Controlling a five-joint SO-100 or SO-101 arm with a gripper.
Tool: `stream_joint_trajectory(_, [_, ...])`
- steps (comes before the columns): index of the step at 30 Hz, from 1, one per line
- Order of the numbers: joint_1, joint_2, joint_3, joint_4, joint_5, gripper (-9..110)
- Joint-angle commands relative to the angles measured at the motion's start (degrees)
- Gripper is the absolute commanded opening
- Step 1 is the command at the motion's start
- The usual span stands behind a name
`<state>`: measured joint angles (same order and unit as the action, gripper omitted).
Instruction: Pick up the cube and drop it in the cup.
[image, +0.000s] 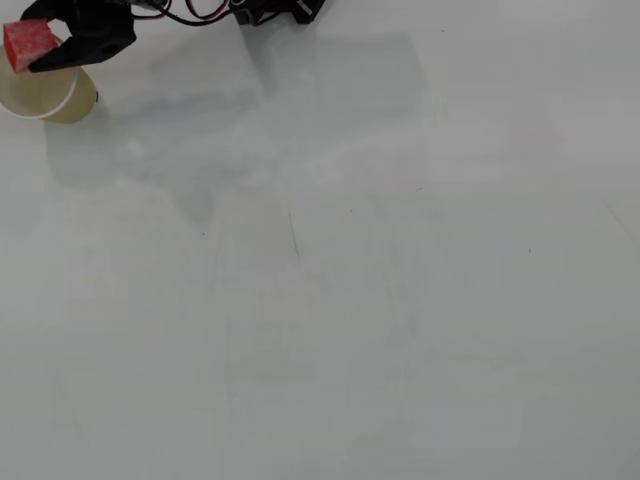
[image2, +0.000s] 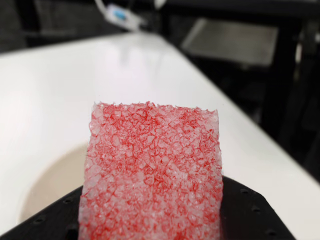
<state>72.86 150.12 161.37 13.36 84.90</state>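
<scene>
Across the whole overhead view the white table (image: 380, 300) is stretching out bare and pale, with a soft grey shadow lying over its upper part, and everything that matters is crowding into the far upper-left corner around the cup (image: 40, 95). That cup is sitting upright on the table, its round white-rimmed mouth facing the camera and its beige wall showing on the right side. Reaching in toward the cup from the right along the top edge is the black arm (image: 270, 10), with red and black wires (image: 190, 12) trailing beside it. At its end the gripper (image: 35, 45) is hanging just over the cup's upper rim, and its jaws are pinching the cube (image: 27, 42) between them, so the red block is riding in the air at the cup's mouth, partly overlapping the rim from above. Over in the wrist view, the cube (image2: 152, 175) is filling the middle of the picture, red and speckled with whitish flecks, resting against a black finger (image2: 250, 210) with small holes in it, and the cup's pale interior (image2: 55, 185) is curving just behind it at lower left.
</scene>
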Motion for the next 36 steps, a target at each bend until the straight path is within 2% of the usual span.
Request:
stream_joint_trajectory(1, [-1.1, -0.6, -6.5, -0.9, -0.9, 2])
stream_joint_trajectory(36, [-5.7, -7.2, -12.7, -1.1, -0.4, 2])
